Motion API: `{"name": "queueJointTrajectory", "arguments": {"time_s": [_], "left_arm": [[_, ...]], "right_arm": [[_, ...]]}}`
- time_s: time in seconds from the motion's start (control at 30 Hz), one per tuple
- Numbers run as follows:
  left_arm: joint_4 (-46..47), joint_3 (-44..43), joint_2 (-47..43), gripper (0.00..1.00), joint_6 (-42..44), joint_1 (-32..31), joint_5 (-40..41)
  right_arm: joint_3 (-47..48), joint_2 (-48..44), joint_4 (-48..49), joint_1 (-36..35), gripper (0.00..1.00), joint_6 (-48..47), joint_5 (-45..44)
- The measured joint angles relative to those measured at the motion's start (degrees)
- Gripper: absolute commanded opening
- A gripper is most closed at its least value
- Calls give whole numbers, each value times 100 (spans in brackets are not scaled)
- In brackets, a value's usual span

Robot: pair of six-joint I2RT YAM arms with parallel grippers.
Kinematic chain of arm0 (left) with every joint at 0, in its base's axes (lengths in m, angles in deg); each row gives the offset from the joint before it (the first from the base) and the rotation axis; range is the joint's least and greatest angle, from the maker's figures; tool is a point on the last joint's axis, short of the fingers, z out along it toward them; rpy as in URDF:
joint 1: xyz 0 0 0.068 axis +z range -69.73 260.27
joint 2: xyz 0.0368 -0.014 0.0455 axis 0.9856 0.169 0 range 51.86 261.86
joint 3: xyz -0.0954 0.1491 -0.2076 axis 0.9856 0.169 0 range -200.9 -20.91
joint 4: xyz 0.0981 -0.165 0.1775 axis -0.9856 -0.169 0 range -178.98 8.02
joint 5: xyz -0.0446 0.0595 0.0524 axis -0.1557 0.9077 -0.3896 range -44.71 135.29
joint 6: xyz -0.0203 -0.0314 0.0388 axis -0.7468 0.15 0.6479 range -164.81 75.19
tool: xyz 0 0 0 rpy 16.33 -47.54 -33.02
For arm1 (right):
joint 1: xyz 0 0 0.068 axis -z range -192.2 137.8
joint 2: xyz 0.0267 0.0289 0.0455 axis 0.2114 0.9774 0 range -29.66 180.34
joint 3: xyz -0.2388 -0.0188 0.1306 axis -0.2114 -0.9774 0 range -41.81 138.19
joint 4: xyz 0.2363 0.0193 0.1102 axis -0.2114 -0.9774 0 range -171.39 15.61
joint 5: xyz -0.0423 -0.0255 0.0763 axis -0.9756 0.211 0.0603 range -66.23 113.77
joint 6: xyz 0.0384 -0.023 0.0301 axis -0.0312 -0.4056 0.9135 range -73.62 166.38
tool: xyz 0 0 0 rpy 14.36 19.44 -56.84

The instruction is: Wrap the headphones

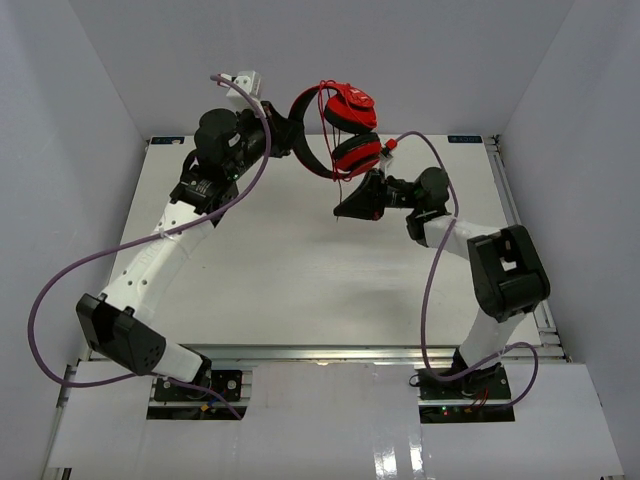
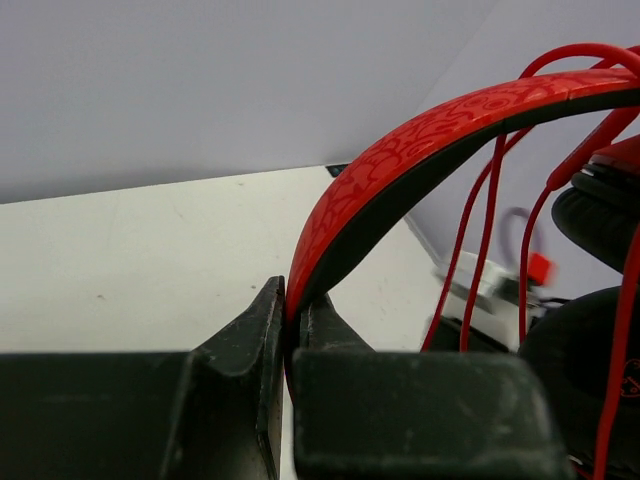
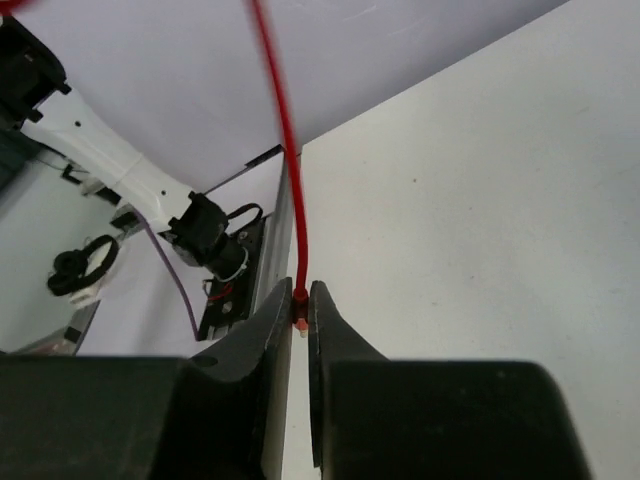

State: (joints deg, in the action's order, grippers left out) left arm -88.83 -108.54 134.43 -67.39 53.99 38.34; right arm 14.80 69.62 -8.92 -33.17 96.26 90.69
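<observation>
- Right claw [image 3: 300, 298] is the nearer one. Its two fingers are pinched nearly together on the thin red cable [image 3: 291, 180], right at their tips.
- From that pinch, the red cable runs straight up and out of the top of the right wrist view.
- Under both arms lies the flat white worktop [image 1: 290, 270]. The right claw hangs above it, toward the far side.
- A thick purple cable [image 1: 432, 280] loops along the right arm. Another one curls out beside the left arm.
- Just past the right claw are the red headphones [image 1: 345, 125]. They are up in the air over the worktop and do not touch it.
- Their two round red cups have black pads and sit close together.
- Strands of the red cable hang down across the headband [image 2: 420, 150] and the cups.
- Farther back on the left is the left claw [image 2: 288, 300]. It is squeezed tight on the headband, red on the outside and black on the inside, which curves up and away from it.
- Behind it all stand plain grey walls [image 1: 420, 60].
</observation>
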Motion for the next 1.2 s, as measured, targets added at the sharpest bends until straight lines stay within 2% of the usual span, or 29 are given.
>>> {"name": "queueJointTrajectory", "arguments": {"time_s": [0.17, 0.23, 0.3, 0.5, 0.6, 0.73, 1.0, 1.2], "left_arm": [[-136, -324, 448, 0, 32, 0, 808], [-177, -420, 708, 0, 49, 2, 1046], [-253, -440, 941, 0, 68, 8, 1213], [-727, -496, 1620, 0, 190, 2, 1547], [-899, -497, 1888, 0, 298, 2, 1640], [-1032, -317, 2034, 0, 373, 9, 1664], [-1064, 481, 2041, 0, 301, 7, 1444], [-1141, 660, 2392, 0, 214, 7, 1194]], "right_arm": [[149, -1806, -3397, -293, 8, -3501, -1163], [554, -2145, -4558, -573, 8, -4631, -1768], [1059, -2200, -5547, -823, 8, -5582, -2487], [1726, -1768, -7696, -1274, 8, -7309, -4352], [1880, -1336, -8338, -1381, 8, -7718, -4897], [1883, -1034, -8827, -1404, 8, -7798, -4984], [1868, -469, -8617, -1395, 8, -7348, -4550], [1806, 202, -8443, -1397, 8, -7068, -4025]]}}
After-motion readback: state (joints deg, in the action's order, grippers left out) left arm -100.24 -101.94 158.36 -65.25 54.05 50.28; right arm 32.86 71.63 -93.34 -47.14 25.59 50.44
